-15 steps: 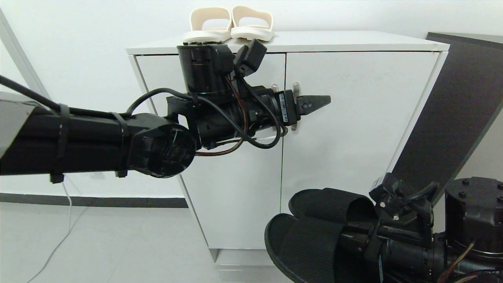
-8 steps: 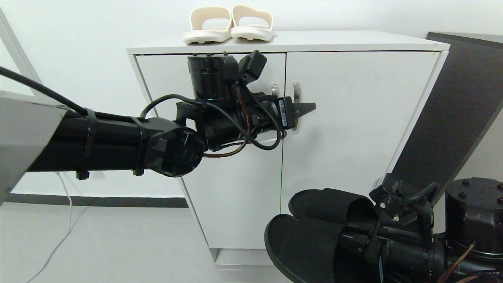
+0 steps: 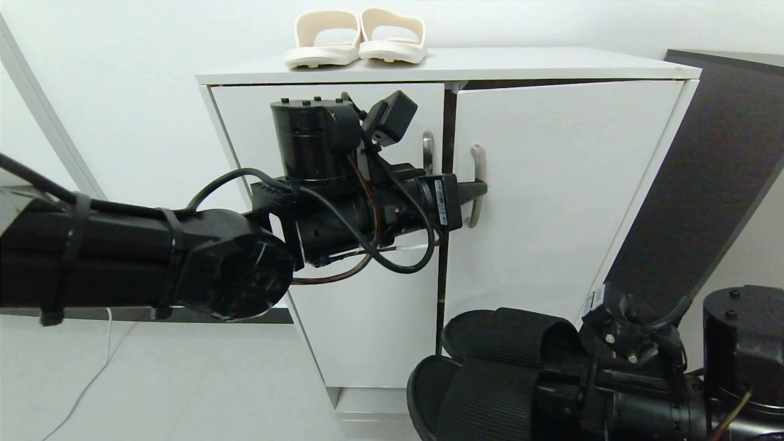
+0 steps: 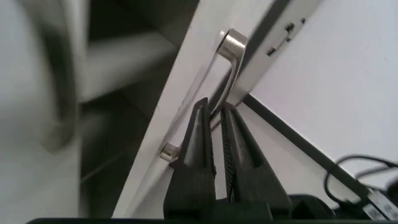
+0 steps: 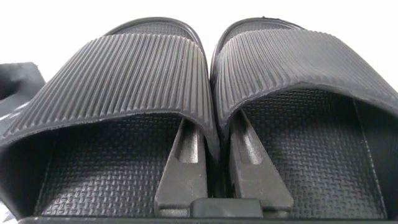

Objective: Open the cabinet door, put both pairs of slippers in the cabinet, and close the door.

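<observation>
White cabinet (image 3: pixel 551 64) panels fill the head view, where the right door (image 3: pixel 551 196) stands slightly ajar, a dark gap running along its top edge and down beside the closed left door (image 3: pixel 367 318). The left gripper (image 3: pixel 481 188), at the end of an arm stretched across the left door, has its tips at the right door's metal handle (image 3: pixel 476 177). Its fingers (image 4: pixel 200 134) are drawn nearly together, with only a thin slit between them. Whether they pinch the bar or merely hook behind it cannot be told.

Low in front of the cabinet, below the right door, the right gripper (image 5: pixel 214 124) holds the black slippers (image 3: pixel 490 367) as a pair. One finger sits inside each slipper, clamped tight on the two adjoining side walls, with the ribbed straps arching over them.

The cream slippers (image 3: pixel 358 37) sit side by side on the cabinet's top, above the left door and near the wall.
</observation>
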